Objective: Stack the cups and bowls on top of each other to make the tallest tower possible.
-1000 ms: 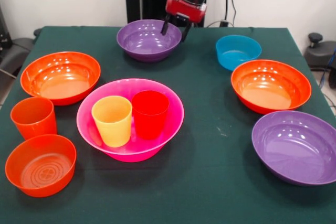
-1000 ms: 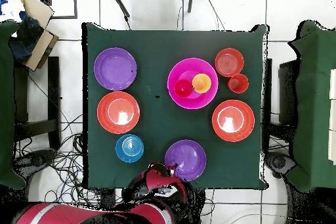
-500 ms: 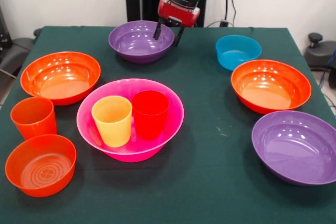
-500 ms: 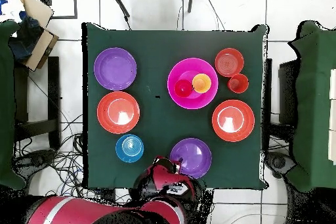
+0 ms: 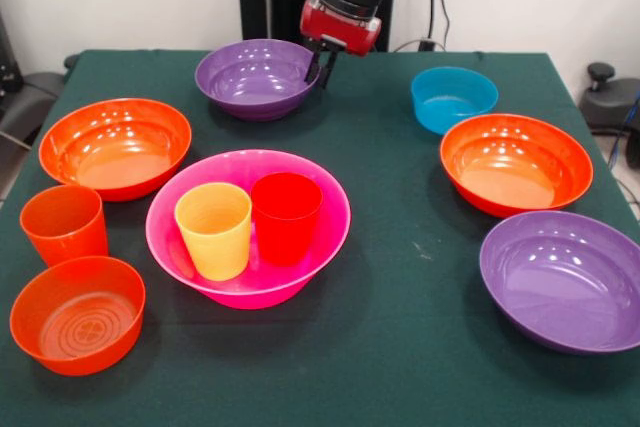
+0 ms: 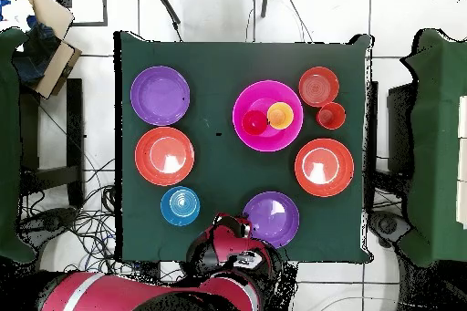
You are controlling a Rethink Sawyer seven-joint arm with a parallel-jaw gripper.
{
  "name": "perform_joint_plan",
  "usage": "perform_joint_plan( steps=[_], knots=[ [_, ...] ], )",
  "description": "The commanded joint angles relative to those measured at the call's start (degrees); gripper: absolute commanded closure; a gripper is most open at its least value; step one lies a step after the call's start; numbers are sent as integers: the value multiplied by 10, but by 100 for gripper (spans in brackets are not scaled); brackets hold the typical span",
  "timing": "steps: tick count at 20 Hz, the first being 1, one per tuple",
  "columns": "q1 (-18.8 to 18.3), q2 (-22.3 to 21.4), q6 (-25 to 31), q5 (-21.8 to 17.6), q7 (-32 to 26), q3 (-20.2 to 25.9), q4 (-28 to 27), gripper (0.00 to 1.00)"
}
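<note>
**Jaws pinch the rim of the far purple bowl**

The gripper (image 5: 322, 69) has its jaws clenched on the rim of the purple bowl (image 5: 255, 79), at that bowl's edge nearest the blue bowl (image 5: 453, 98). The big pink bowl (image 5: 248, 237) sits mid-counter, holding the yellow cup (image 5: 213, 230) and red cup (image 5: 285, 217) upright, side by side. Around it on the green counter (image 5: 400, 277) stand two wide orange bowls (image 5: 515, 163), a second purple bowl (image 5: 565, 279), a small orange bowl (image 5: 77, 313) and the orange cup (image 5: 64, 224).
</note>
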Motion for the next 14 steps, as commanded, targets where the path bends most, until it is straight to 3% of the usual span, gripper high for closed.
perform_joint_plan(
  steps=[1, 4, 6, 9, 14],
  knots=[
    [-17, -69, 115, 4, 44, 83, -45, 100],
    [-14, -152, 228, 20, 28, 77, -44, 100],
    [-20, -184, 284, 25, 20, 78, -60, 100],
    [-39, -212, 331, 27, 14, 95, -83, 100],
    [-85, -235, 352, 27, 8, 145, -99, 100]
  ],
)
